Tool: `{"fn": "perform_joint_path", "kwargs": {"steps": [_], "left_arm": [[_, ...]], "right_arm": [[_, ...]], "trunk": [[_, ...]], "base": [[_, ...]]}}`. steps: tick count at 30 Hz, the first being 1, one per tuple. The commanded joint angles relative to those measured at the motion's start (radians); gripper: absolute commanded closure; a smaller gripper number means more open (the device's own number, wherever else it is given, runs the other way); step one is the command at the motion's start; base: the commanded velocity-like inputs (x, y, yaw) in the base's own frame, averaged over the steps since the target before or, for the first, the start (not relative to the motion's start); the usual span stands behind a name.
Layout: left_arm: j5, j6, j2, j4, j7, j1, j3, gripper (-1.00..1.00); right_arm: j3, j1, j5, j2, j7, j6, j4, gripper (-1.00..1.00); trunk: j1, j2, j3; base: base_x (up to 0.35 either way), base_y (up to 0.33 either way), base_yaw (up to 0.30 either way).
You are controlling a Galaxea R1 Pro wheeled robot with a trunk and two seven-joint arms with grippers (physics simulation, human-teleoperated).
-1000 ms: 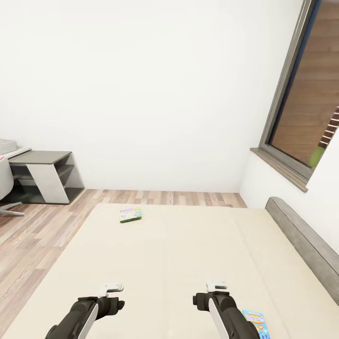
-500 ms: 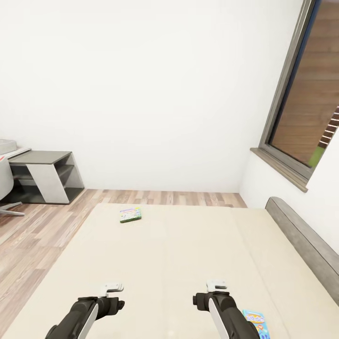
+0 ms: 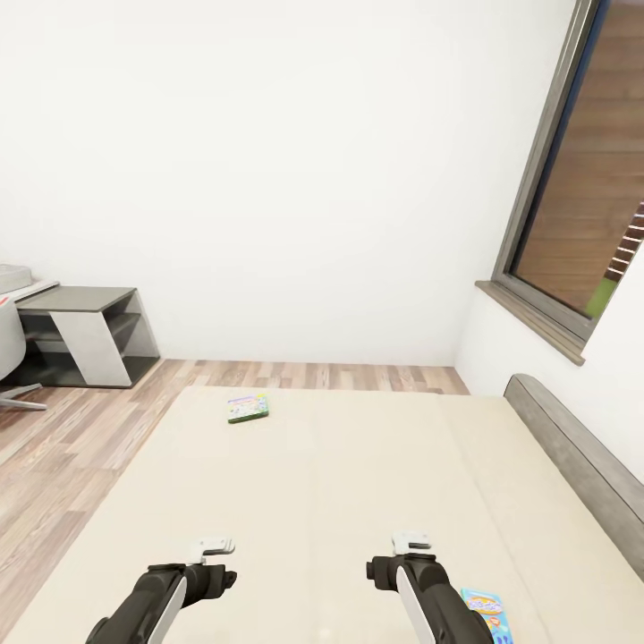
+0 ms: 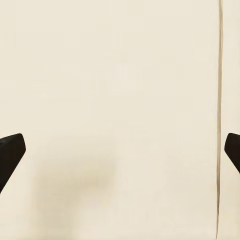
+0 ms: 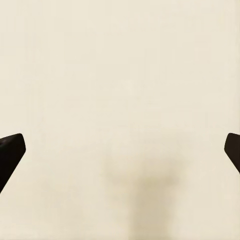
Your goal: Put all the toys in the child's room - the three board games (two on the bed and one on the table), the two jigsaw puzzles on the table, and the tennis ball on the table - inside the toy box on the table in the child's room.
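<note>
Change: nothing is shifting between the earlier head pictures and this one; my arms, the bed and both game boxes are sitting just where they were.
Far left: a grey cabinet (image 3: 85,335) is standing against the white wall (image 3: 286,179) on the wood floor (image 3: 63,447), with a bit of a pale chair at the picture's edge beside it.
Green game box: the green-bordered board game (image 3: 248,408) is lying flat on the bed (image 3: 358,483), near its far edge and toward the left side, well apart from both my arms.
My left gripper: I am holding my left gripper (image 4: 120,150) over bare cream mattress; in the wrist view its two dark fingertips (image 4: 11,152) are sitting at opposite edges of the picture, so the jaws are spread wide with nothing between them. A seam (image 4: 219,120) in the mattress is running just inside one fingertip.
My right gripper: I am holding my right gripper (image 5: 120,150) over plain mattress too, its fingertips (image 5: 11,152) likewise far apart and gripping nothing; a faint shadow is lying on the cloth beneath.
Blue game box: the blue board game (image 3: 487,613) with orange drawings is lying flat on the bed just beside my right arm, on its outer side, partly cut off by the picture's lower edge.
Far right: the grey headboard (image 3: 581,465) is running along the bed's right side, beneath a dark-framed window (image 3: 572,179).
</note>
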Motion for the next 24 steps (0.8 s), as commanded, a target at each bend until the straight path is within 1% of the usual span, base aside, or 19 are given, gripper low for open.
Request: {"fn": "perform_joint_path", "kwargs": {"steps": [1, 24], "left_arm": [[0.002, 0.006, 0.0, -0.002, -0.005, -0.001, 0.003, -1.0], [0.002, 0.007, -0.001, -0.002, -0.011, -0.001, 0.001, -1.0]], "right_arm": [[0.0, -0.001, -0.004, 0.0, -0.005, 0.005, -0.001, -1.0], [0.001, -0.001, -0.004, 0.0, -0.005, 0.003, -0.001, -1.0]], "trunk": [[0.001, -0.002, -0.002], [0.001, -0.002, -0.002]], "base": [[0.0, 0.0, 0.0], [0.0, 0.0, 0.0]]}}
